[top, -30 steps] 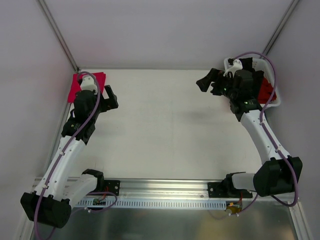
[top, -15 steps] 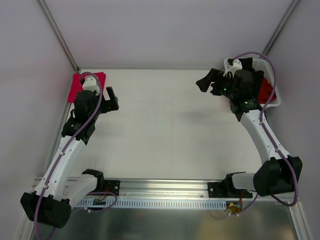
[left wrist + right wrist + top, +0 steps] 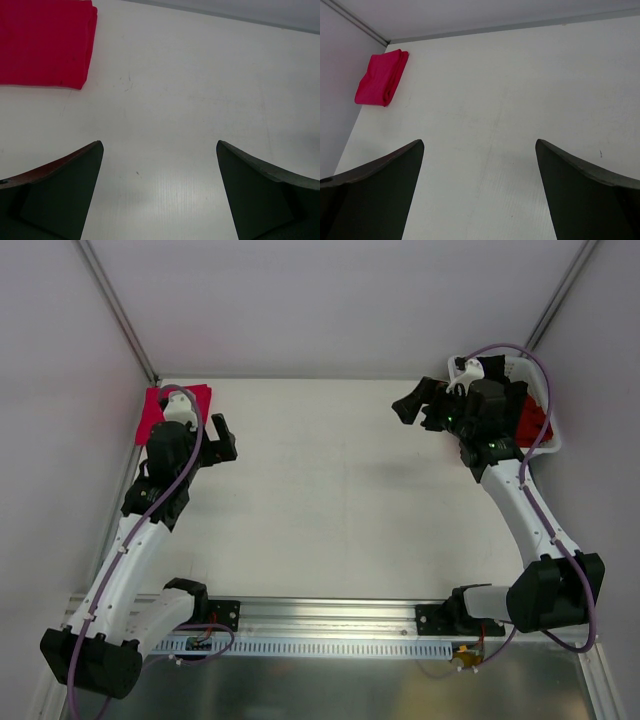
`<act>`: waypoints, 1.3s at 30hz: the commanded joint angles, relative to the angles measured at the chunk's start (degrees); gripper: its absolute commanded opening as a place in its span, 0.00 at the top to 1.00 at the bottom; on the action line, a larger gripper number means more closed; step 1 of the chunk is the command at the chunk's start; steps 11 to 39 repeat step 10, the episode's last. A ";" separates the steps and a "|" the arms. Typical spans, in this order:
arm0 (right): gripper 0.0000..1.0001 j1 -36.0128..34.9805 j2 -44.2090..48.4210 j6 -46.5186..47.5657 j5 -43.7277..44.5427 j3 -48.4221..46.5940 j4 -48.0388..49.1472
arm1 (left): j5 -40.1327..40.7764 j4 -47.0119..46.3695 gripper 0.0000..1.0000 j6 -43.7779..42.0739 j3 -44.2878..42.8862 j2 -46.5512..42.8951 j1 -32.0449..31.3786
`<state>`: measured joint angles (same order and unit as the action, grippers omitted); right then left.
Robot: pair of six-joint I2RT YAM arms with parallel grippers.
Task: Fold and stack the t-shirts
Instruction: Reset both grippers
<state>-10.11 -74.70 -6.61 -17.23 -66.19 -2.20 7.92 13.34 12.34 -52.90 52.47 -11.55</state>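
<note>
I find my left gripper (image 3: 159, 146) released, jaws spread wide above the table (image 3: 330, 500). The folded crimson-pink t-shirt (image 3: 45, 42) lies just beyond it, in the far left corner against the wall. My right gripper (image 3: 479, 144) is likewise spread, near the white basket (image 3: 550, 445) holding an orange-red t-shirt (image 3: 536, 422). Bare tabletop spans between the arms.

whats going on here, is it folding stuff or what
Nothing is held right now. One pink shirt lies folded in the far left corner of the table, and the left fingers hover open beside it. The right fingers are open too, near the white basket, where red cloth waits.
</note>
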 commanded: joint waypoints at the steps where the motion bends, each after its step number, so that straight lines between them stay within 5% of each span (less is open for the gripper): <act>1: 0.01 -0.17 0.25 1.16 -0.69 -2.27 1.84 | -0.19 0.02 0.01 -1.35 -0.36 -1.40 0.30; 39: 0.01 -0.17 0.43 1.60 -0.69 -1.83 1.84 | 1.30 0.02 0.01 -1.18 0.61 -1.58 0.30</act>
